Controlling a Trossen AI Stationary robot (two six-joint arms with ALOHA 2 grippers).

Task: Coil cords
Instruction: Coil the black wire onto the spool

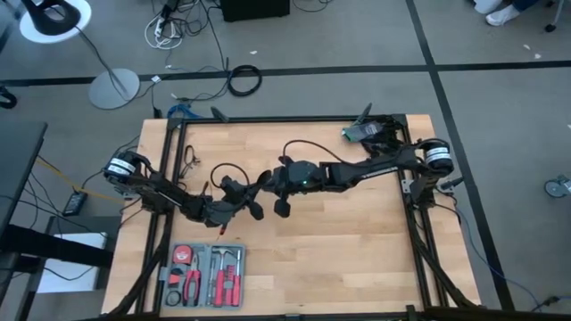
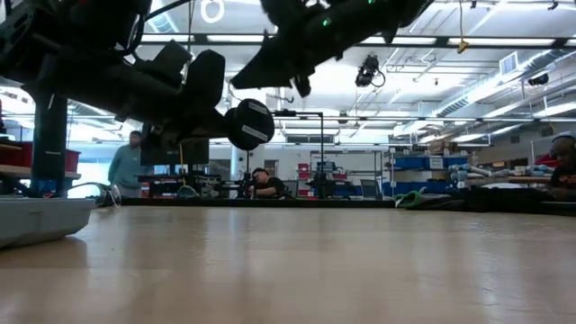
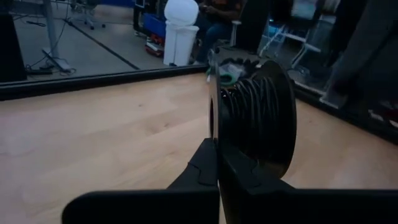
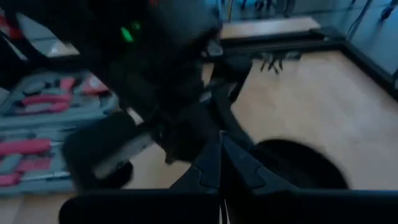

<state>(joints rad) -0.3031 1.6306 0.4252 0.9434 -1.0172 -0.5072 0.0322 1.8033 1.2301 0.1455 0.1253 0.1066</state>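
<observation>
The cords are wound on a round black puck (image 3: 258, 112), and their turns (image 3: 249, 102) lie in its groove. In the low view the puck (image 2: 250, 124) hangs above the table with a white label facing the camera. My left gripper (image 3: 217, 152) is shut on it at the table's left middle (image 1: 234, 187). My left gripper's own cable (image 1: 227, 166) arcs over the wood on the puck's far side. My right gripper (image 4: 221, 149) is shut, with nothing visible between its fingers. It hovers close to the right of the puck (image 1: 266, 183), higher than the puck (image 2: 247, 79). My left gripper pinches the puck's thin side flange at its nearest rim (image 3: 214, 127), one finger on the flange's outer face and the other on the wound-cord side. The fingers lie nearly level and point toward the table's far right corner. The puck stands on edge, lifted clear of the table.
An open tool case (image 1: 203, 275) with red-handled tools lies at the near left. A dark device (image 1: 370, 132) sits in the far right corner. A black metal frame (image 1: 294, 119) rims the wooden table. People are in the room beyond (image 2: 264, 183).
</observation>
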